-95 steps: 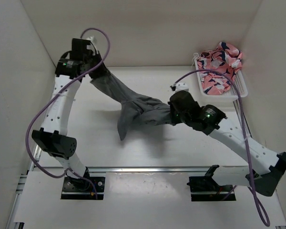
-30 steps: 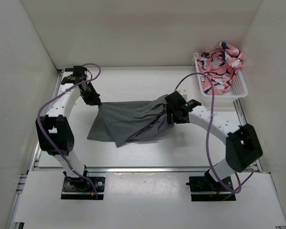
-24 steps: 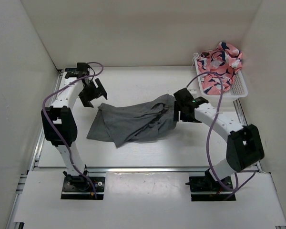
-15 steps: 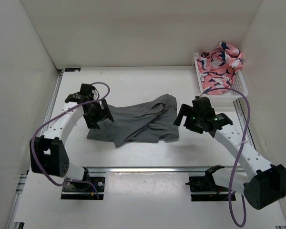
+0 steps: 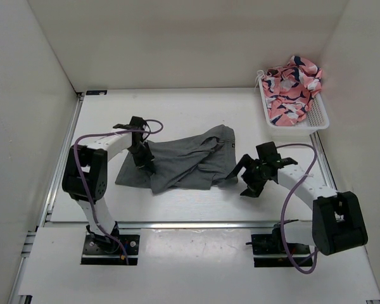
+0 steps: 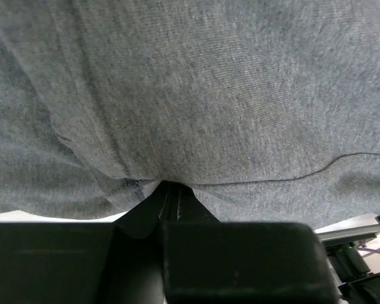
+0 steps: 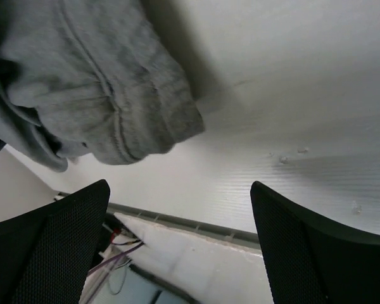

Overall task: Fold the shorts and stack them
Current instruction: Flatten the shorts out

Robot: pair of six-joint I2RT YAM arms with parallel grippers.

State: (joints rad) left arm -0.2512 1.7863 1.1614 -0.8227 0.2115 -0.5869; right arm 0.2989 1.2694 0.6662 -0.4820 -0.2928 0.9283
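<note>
Nearest the bases, the right gripper (image 5: 243, 179) hangs with its jaws spread wide, just beside the right edge of the grey shorts (image 5: 183, 161), which lie rumpled on the middle of the table (image 5: 177, 114). Farther in, the left gripper (image 5: 144, 166) is pressed together on a pucker of that grey cloth near its left edge. At the far right corner the pink patterned shorts (image 5: 292, 85) are heaped in a white basket (image 5: 320, 121)

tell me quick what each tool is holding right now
Left tool: closed, pinching the grey shorts.
Right tool: open, holding nothing.
</note>
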